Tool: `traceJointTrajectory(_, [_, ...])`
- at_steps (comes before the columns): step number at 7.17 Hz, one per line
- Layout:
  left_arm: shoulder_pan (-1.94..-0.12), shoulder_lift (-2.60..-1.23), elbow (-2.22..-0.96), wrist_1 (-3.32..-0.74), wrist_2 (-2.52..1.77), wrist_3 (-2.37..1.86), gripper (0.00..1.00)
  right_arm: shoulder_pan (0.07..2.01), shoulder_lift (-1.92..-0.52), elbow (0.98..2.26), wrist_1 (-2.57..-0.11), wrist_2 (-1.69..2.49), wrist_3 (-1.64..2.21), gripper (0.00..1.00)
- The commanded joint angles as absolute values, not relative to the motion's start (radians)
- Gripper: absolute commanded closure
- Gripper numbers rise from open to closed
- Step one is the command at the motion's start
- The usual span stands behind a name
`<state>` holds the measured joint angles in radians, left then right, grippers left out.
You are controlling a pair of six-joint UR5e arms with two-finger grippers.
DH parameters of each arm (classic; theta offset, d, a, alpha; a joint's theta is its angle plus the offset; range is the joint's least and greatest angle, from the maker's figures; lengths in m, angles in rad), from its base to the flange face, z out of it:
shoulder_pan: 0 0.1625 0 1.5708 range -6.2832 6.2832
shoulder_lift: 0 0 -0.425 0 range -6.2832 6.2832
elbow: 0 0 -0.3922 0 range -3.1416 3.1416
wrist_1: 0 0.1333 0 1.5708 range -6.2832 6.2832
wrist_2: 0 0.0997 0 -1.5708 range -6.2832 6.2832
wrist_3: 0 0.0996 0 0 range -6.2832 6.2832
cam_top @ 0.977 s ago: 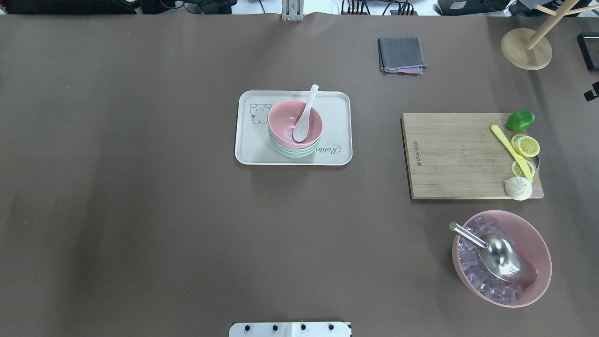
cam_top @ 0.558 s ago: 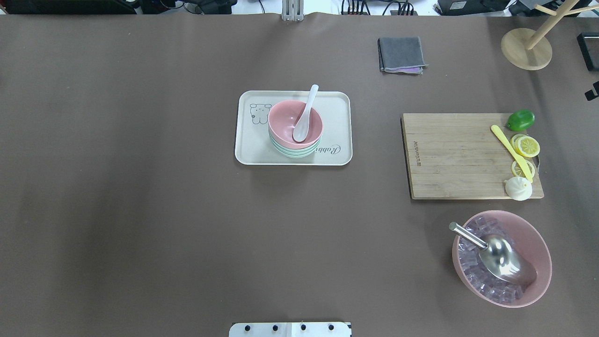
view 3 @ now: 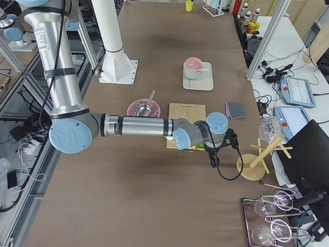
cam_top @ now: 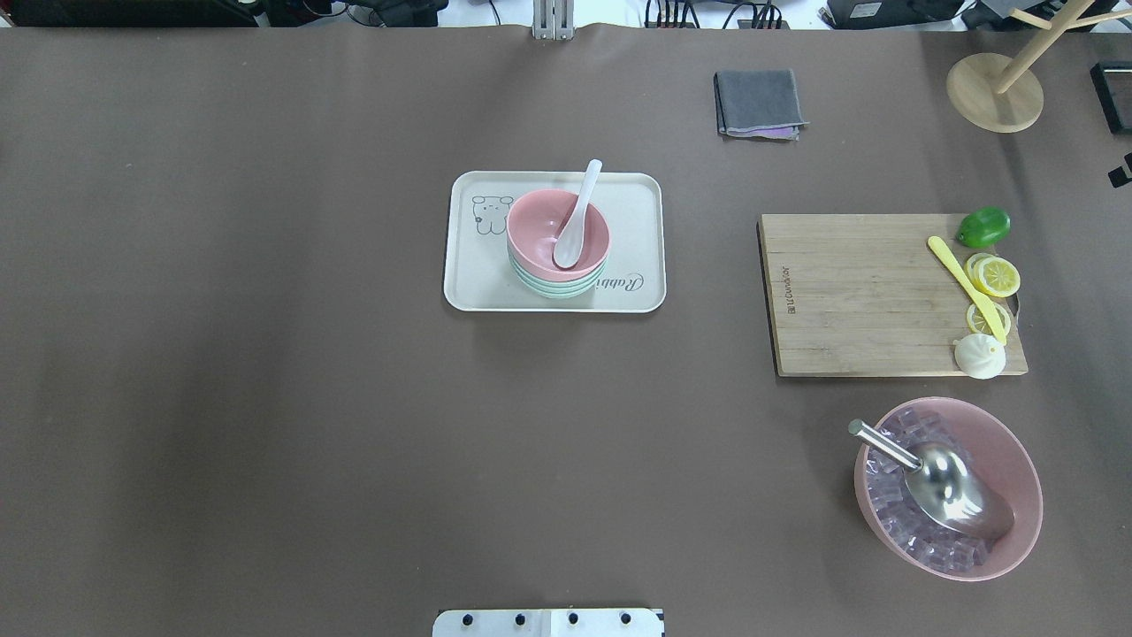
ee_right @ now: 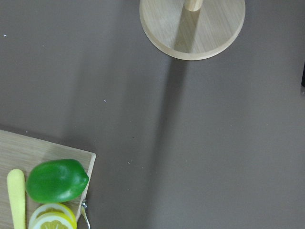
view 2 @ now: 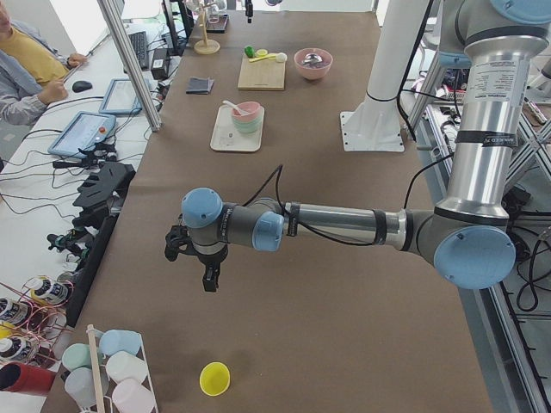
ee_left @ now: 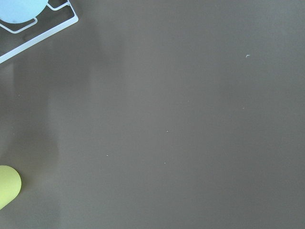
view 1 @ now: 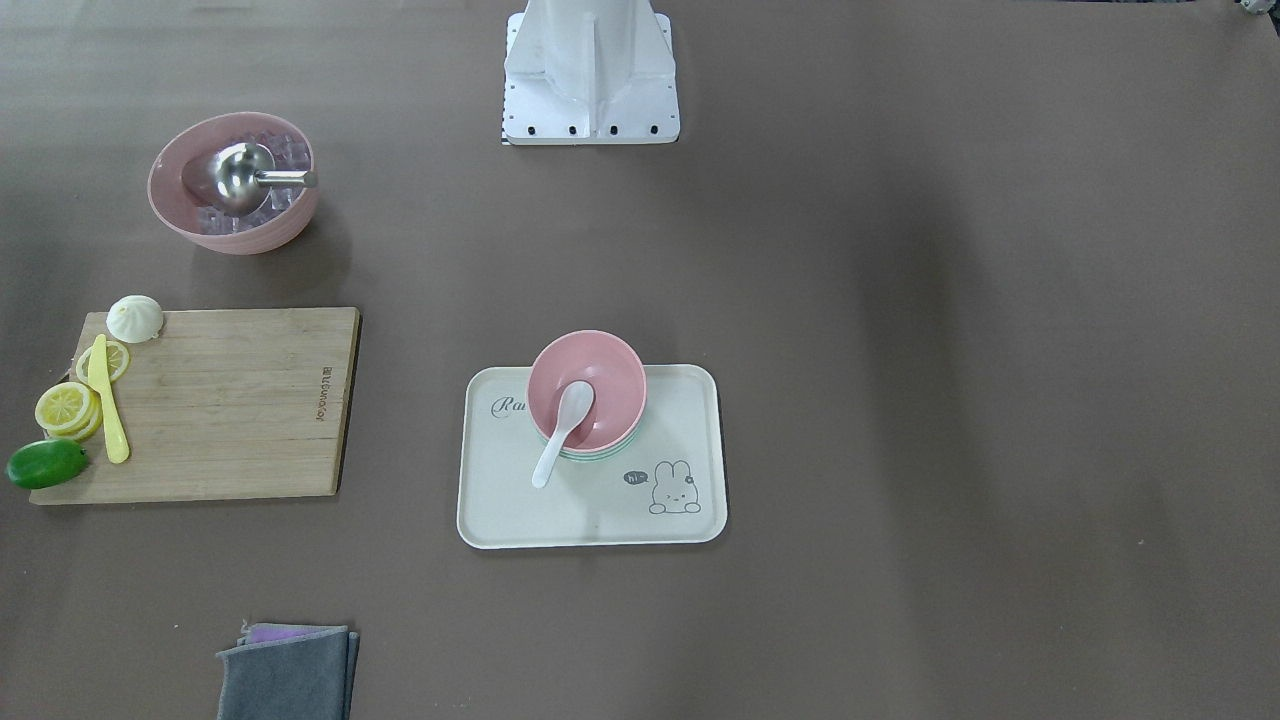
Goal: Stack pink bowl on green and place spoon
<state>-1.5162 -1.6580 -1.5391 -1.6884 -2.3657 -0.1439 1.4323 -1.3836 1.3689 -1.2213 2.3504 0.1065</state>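
Jaws, 2 pairs, apart or together I cannot tell; tray [cam_top: 637, 203] under pink bowl [cam_top: 535, 232] reads "Rabbi".

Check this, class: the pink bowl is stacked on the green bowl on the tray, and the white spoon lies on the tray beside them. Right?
No. The white spoon rests in the pink bowl, handle over its rim, as the overhead exterior view shows. The pink bowl is stacked on the green bowl on the tray.
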Motion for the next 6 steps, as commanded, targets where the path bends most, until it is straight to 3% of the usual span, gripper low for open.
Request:
traceJointTrajectory(1, [-1.520,-1.648,-1.519,-1.730,-2.364,-0.143,0.01,1.442,-1.397,1.420,-1.223,2.349,0.113,0.00])
traceJointTrajectory(4, [-1.520,-1.638,-1.479,-1.778,-2.367,-0.152,0.01,1.485,-1.384,1.486,-1.341,2.353,0.115,0.00])
traceJointTrajectory(6, [-1.542,-1.606,-1.523,-1.827,-2.326,-0.152,0.01,1.486,-1.442,1.578,-1.379,2.345,0.114,0.00])
